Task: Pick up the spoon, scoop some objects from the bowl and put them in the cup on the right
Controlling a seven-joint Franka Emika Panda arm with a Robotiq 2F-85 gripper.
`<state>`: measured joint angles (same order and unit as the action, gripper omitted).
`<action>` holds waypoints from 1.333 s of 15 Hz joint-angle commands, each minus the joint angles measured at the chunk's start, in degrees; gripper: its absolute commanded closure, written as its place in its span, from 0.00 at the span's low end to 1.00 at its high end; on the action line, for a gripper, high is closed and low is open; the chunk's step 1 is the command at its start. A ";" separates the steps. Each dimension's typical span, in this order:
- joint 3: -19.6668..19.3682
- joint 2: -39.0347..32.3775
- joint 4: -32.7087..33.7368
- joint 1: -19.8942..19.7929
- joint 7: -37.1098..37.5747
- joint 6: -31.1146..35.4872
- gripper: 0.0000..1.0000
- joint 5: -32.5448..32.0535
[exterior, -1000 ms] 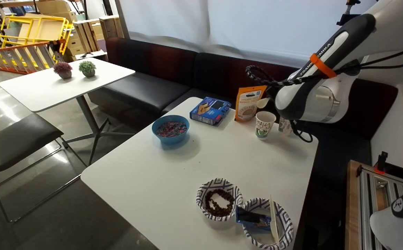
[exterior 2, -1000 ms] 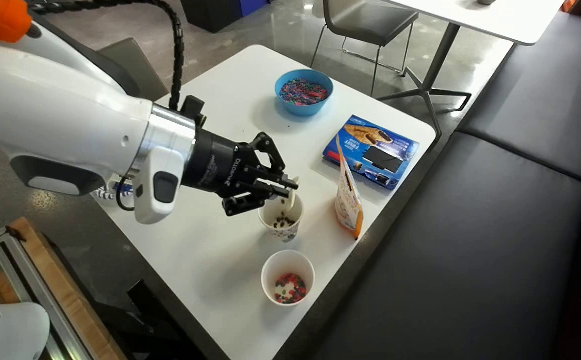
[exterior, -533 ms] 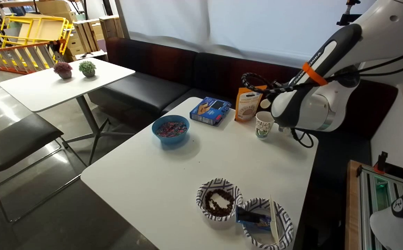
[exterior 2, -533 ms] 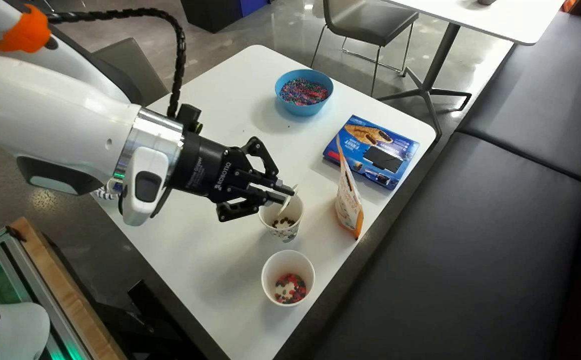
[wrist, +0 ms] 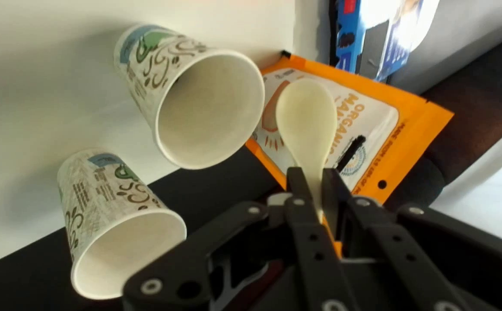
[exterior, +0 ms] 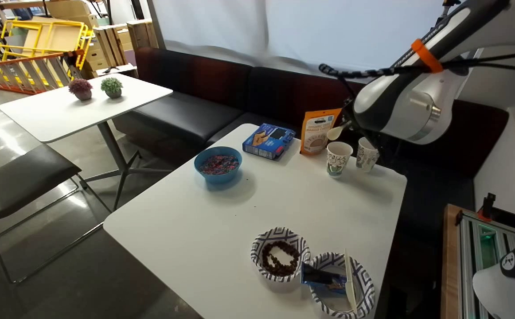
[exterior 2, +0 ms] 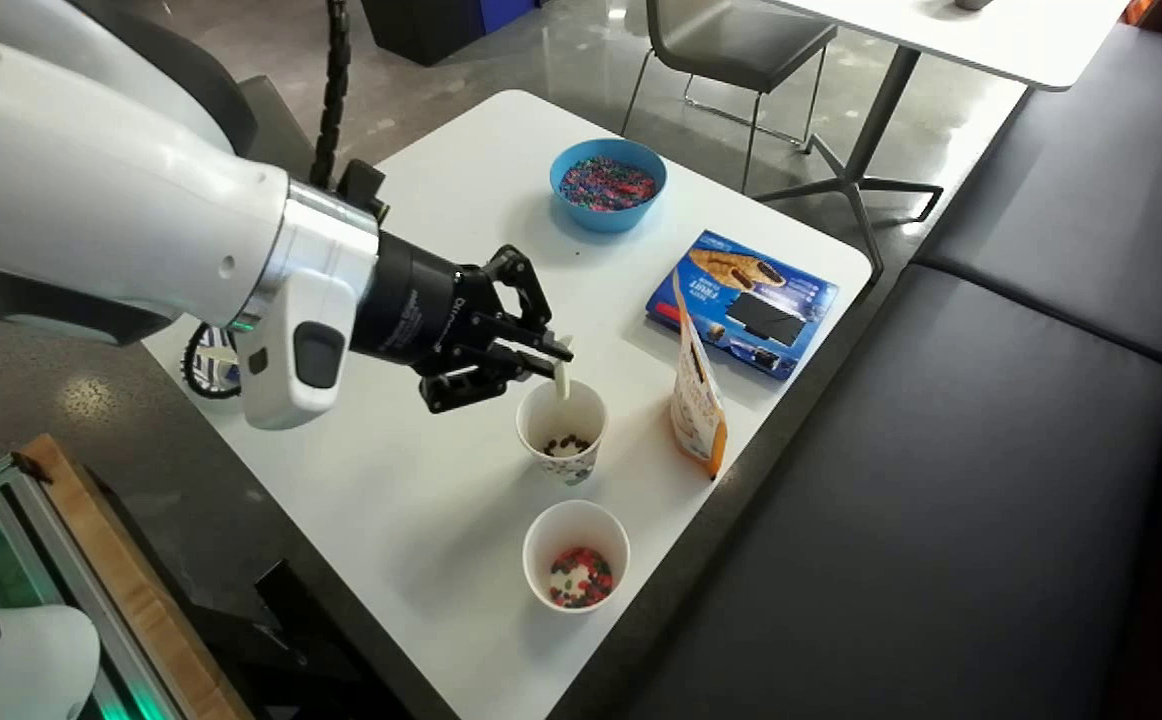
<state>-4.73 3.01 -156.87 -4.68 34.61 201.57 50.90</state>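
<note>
We've got the spoon [wrist: 306,112], and the near cup [wrist: 210,112] is right beside it

The gripper [wrist: 314,176] is closed down on the thin handle, nothing else in it. In the wrist view the spoon points almost straight up the frame, leaning a touch left, and no bits show on the face we can see. That cup stands just left of the spoon's head, not touching as far as we can tell; the second cup [wrist: 108,196] is farther off, lower left. Both are printed, so we can't swear which is "on the right". There are dark pieces [exterior 2: 569,441] in the near cup, so we reckon this load's tipped. Want more? The striped bowl [exterior: 258,256] is well apart, bottom centre of an exterior view. We'd lift clear of that rim first.
</note>
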 commanded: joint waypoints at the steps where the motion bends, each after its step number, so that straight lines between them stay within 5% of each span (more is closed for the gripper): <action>1: -1.33 10.52 -1.86 -0.77 -7.13 -15.32 0.96 1.81; 3: -1.15 11.78 -0.25 -2.83 -12.63 -24.53 0.96 3.15; 8: 1.99 15.61 -0.28 -10.72 -10.65 -46.20 0.96 -8.83; 12: 0.53 20.23 -0.28 -8.65 -7.63 -59.61 0.96 -16.15; 19: 5.68 21.88 -0.27 -3.90 -2.15 -67.75 0.96 -20.05; 20: 3.58 21.67 -0.23 -4.53 -4.73 -66.11 0.86 -19.05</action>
<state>-0.21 24.62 -157.11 -10.02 29.49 135.40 32.42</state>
